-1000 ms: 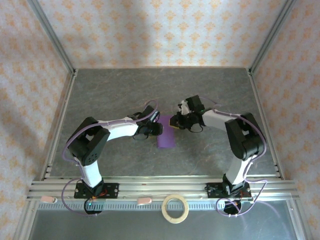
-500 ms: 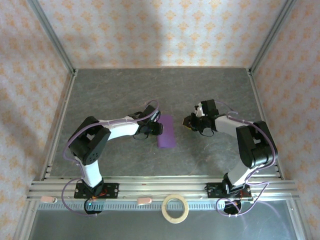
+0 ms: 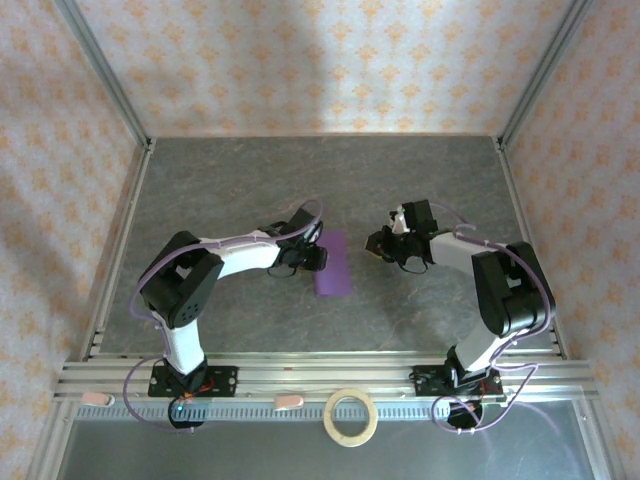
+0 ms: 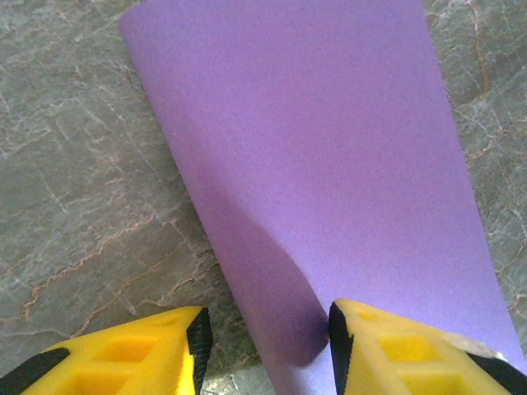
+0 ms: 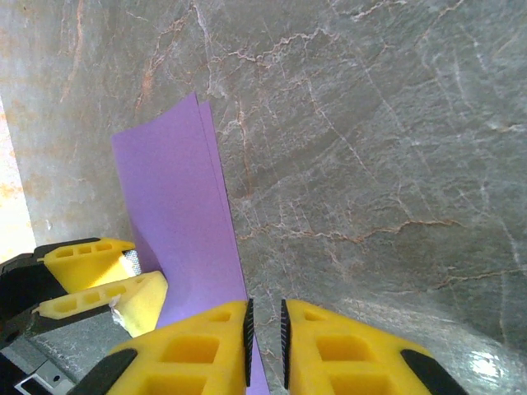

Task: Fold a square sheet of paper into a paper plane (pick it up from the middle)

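Straddling the left long edge of the purple sheet of paper [image 4: 329, 164] with the left hand [image 4: 265, 329] about half open: one finger over the sheet, the other on the bare surface [image 4: 74, 206], nothing clamped. Lying near the middle of the grey stone-look surface, doubled over into a narrow strip, with the edge between those fingers bulging up softly and throwing a shadow rather than pressed flat. Probably the fold itself, not yet creased. Hanging off to the sheet's other side, near but clear of it, with the right hand [image 3: 372, 245] pinched to a thin slit and carrying nothing. Showing, from the right wrist, two layers a shade out of line along the side nearer that hand.

Likely trouble from here:
- Springing open at the rounded fold once left alone, for want of a firm crease.
- Nipping the bulge and tugging, and so crumpling thin paper or dragging the strip askew.
- Pushing sideways with nothing pinning the far side, and so skating the sheet across the smooth surface instead of flattening it.
- Pressing the bulge down off-line, and so setting a crooked or doubled crease.
- Carrying the small mismatch of layers into every later fold, and ending lopsided.

Nowhere near a dart shape yet, by the look of it.
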